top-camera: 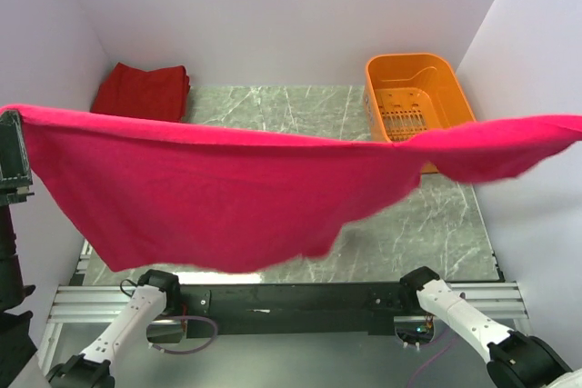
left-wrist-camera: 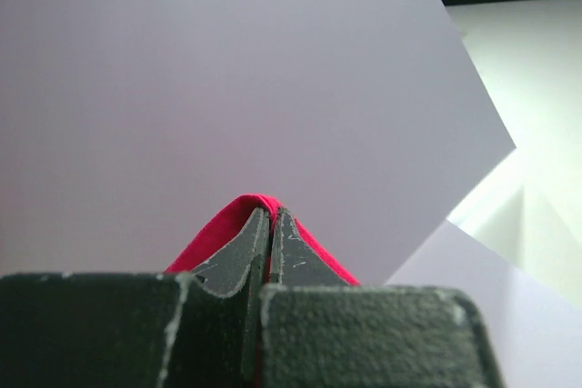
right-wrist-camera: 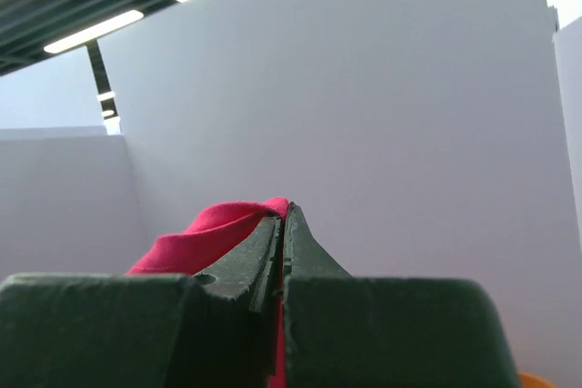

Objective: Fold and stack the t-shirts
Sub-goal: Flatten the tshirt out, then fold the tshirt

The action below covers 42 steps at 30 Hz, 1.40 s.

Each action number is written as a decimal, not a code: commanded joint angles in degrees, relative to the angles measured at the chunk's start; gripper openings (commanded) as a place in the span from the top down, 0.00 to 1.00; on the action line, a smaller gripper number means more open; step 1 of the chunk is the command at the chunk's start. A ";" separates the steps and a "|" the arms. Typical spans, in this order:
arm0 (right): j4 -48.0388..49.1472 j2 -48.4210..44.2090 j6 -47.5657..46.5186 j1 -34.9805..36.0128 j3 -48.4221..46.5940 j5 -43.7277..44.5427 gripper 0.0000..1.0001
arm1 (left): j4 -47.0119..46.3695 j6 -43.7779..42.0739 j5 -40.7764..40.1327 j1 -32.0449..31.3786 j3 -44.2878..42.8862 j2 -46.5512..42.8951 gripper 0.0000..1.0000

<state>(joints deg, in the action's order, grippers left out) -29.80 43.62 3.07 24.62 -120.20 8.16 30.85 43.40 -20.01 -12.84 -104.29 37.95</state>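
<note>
A crimson t-shirt [top-camera: 209,188] hangs stretched wide in the air above the table, sagging in the middle. My left gripper [top-camera: 14,117] pinches its left top corner at the view's left edge. In the left wrist view that gripper [left-wrist-camera: 270,211] is shut, with red cloth [left-wrist-camera: 208,233] wrapped over its tips. The shirt's right corner runs out of the top view, where my right gripper is hidden. In the right wrist view the right gripper [right-wrist-camera: 285,211] is shut on the cloth [right-wrist-camera: 196,243]. A folded stack of darker red t-shirts [top-camera: 141,90] lies at the table's back left.
An orange plastic basket [top-camera: 418,97] stands at the back right of the marble table [top-camera: 273,111], partly behind the hanging shirt. White walls enclose the table on the left, back and right. Both arm bases sit at the near edge.
</note>
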 commanded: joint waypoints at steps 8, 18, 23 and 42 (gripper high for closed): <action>3.86 4.81 -8.43 0.25 0.92 7.20 1.00 | 0.00 1.69 3.40 0.18 2.59 3.26 0.99; 17.14 18.59 -10.55 -5.08 27.36 18.66 1.00 | -0.79 7.13 -11.79 0.79 25.25 18.96 0.99; 22.59 33.94 -3.43 -11.17 33.09 8.82 1.00 | -9.03 7.49 -1.20 9.48 30.81 38.10 1.00; 17.50 68.27 -1.05 -11.53 19.91 2.21 1.00 | -10.54 6.70 2.25 15.04 14.20 77.97 1.00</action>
<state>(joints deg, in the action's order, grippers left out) -13.72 113.65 1.06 13.23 -98.17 10.87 22.04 50.26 -18.65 1.08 -88.20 115.90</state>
